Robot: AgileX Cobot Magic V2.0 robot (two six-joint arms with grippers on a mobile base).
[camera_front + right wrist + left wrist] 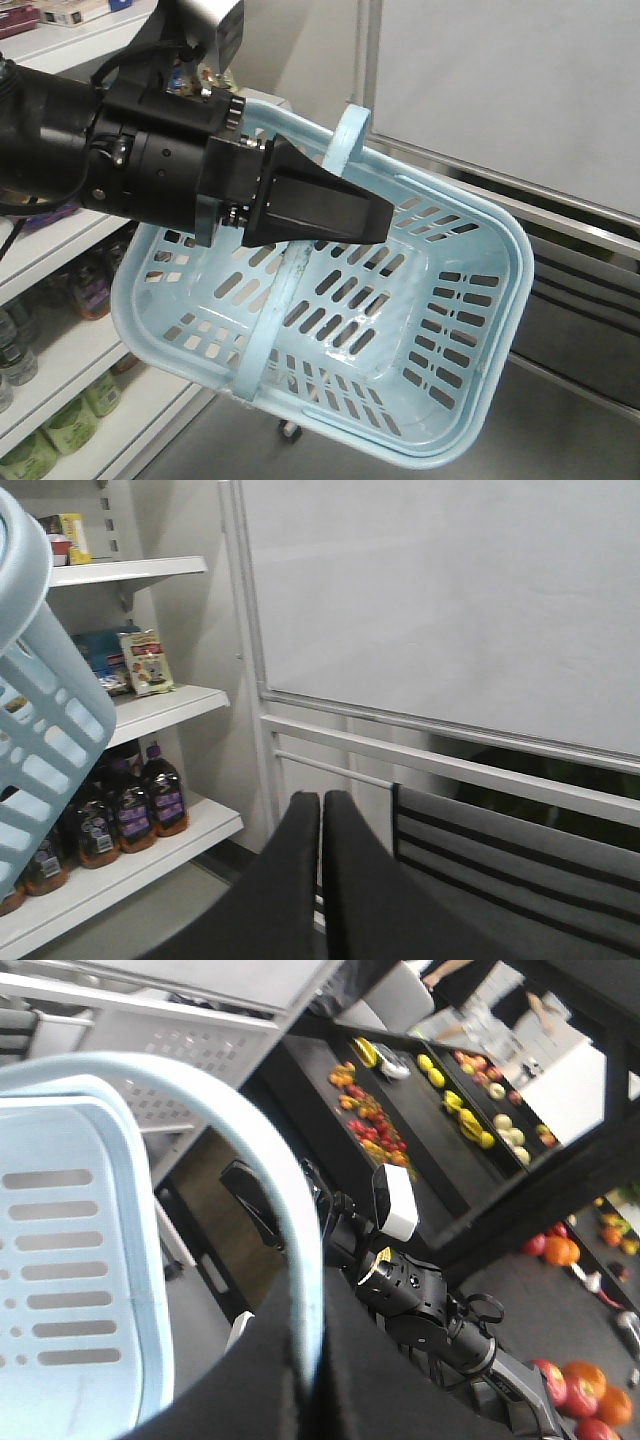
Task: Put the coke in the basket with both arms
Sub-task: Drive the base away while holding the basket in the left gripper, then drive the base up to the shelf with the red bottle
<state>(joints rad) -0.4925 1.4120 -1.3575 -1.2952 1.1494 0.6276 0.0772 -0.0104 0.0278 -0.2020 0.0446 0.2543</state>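
The light blue basket (500, 232) hangs tilted in the air, and I see nothing lying in it. My left gripper (375, 222) reaches in from the left, shut on the basket's arched handle (352, 130). In the left wrist view the handle (250, 1160) runs down between the black jaws of the left gripper (308, 1275), with the basket's slotted wall (60, 1260) to its left. My right gripper (320, 795) is shut with nothing in it, the basket (40, 680) up to its left. The right arm (420, 1300) shows beyond the handle. The coke is out of view.
White shelves stand on the left, with green packs (70, 420) low down and dark bottles with purple labels (150, 800) on a lower shelf. A white panel and metal rails (450, 740) lie ahead. A black table with fruit (450, 1100) is behind.
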